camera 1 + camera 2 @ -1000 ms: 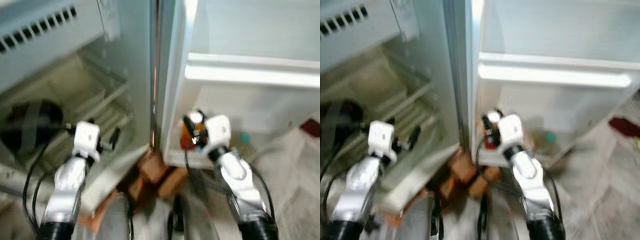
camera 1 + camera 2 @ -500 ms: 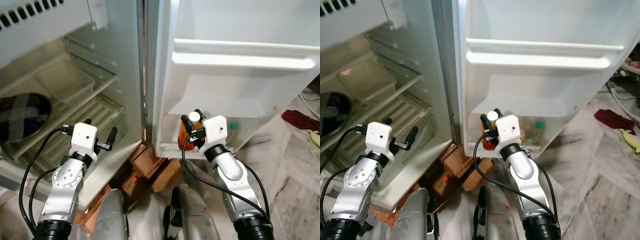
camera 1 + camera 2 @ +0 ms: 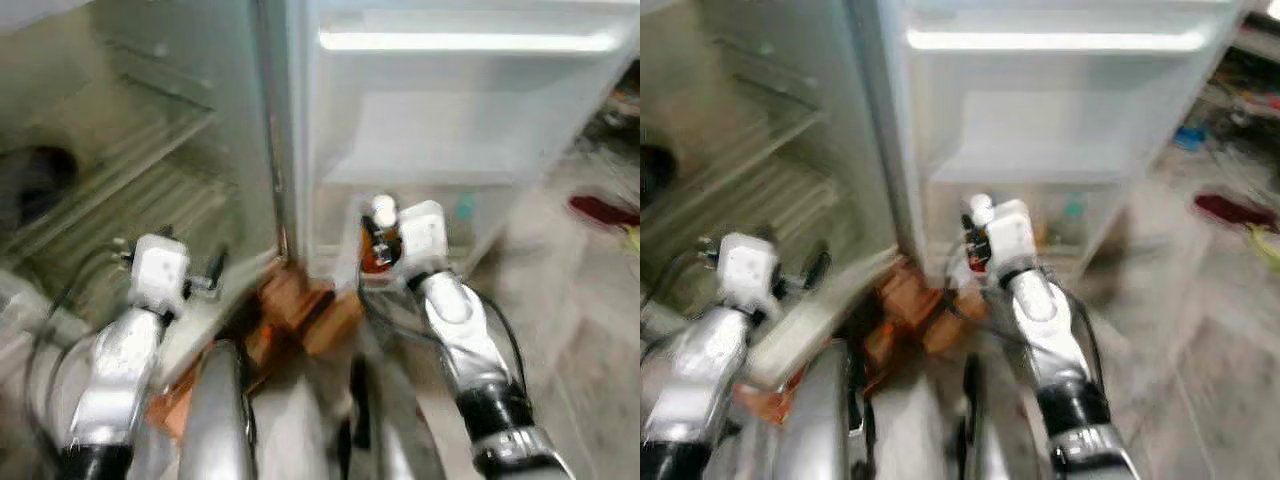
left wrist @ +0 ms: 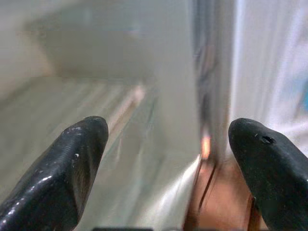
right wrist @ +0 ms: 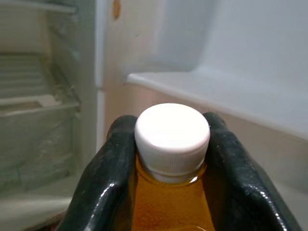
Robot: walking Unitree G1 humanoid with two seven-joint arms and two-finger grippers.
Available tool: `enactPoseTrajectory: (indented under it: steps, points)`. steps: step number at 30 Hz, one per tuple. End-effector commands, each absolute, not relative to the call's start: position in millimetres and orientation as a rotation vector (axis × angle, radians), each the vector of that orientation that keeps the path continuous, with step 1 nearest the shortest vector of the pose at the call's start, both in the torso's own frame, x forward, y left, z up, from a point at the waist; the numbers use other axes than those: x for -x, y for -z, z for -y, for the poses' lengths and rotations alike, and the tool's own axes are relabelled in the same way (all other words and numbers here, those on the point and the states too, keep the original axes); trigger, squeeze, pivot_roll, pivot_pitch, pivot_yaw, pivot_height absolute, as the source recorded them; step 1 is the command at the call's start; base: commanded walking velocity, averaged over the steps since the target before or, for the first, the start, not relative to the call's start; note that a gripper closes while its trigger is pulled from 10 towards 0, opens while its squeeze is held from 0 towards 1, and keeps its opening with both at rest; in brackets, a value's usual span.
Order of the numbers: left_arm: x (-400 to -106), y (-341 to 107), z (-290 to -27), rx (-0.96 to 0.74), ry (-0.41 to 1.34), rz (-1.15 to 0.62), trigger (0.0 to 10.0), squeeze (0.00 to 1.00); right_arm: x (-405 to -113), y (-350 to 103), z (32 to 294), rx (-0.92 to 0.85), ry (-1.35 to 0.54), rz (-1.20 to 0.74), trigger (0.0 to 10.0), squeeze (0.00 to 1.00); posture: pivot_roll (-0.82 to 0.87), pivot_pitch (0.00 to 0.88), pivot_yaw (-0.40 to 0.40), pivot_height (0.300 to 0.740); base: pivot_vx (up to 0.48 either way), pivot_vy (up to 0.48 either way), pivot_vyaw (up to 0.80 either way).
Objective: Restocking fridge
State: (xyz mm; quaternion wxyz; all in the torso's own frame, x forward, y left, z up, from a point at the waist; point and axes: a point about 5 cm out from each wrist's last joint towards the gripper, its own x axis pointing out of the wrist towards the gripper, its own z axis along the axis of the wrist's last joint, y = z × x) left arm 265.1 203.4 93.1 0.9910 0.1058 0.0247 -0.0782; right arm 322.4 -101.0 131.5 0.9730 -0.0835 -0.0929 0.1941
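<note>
Gripping an amber bottle (image 5: 171,192) below its white cap (image 5: 172,134), the right tool (image 5: 172,159) holds it before the fridge door's (image 3: 460,100) lower shelf — left tool (image 4: 171,159) spread wide, empty.

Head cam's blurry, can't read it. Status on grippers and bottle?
Right gripper shut on amber bottle, white cap, facing the door shelf. Left gripper open, unladen. Nothing blocking.

Pale grey marbled stone floor (image 3: 1200,330) is stretching off to the right, blurred. A dark red crumpled cloth (image 3: 597,210) is lying on it, with a yellow object (image 3: 1267,238) just beyond. Brown wooden blocks (image 3: 305,310) are sitting on the floor under the appliance's front edge. Bright, even light is washing everything pale.
</note>
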Motion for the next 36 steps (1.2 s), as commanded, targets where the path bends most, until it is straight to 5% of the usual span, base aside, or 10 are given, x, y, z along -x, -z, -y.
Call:
enactPoseTrajectory:
  steps: [1, 16, 36]
  points:
    - [-264.2, -96.2, -199.8, -0.231, 0.173, -0.050, 10.0, 0.00, -325.6, -129.7, 93.8, 0.161, -0.412, 0.212, 10.0, 0.00, 0.05, 0.207, -0.041, 0.576, 0.000, 0.000, 0.00]
    - [-229.2, -120.4, -211.4, -0.272, 0.123, -0.051, 10.0, 0.00, -367.3, -167.4, 77.6, 0.205, -0.417, 0.337, 10.0, 0.00, 0.17, 0.356, -0.051, 0.576, 0.000, 0.000, 0.00]
    - [-190.6, -141.4, -217.4, -0.334, 0.078, -0.084, 10.0, 0.00, -368.9, -195.2, 55.5, 0.406, -0.439, 0.564, 10.0, 0.00, 0.23, 0.465, -0.067, 0.576, 0.000, 0.000, 0.00]
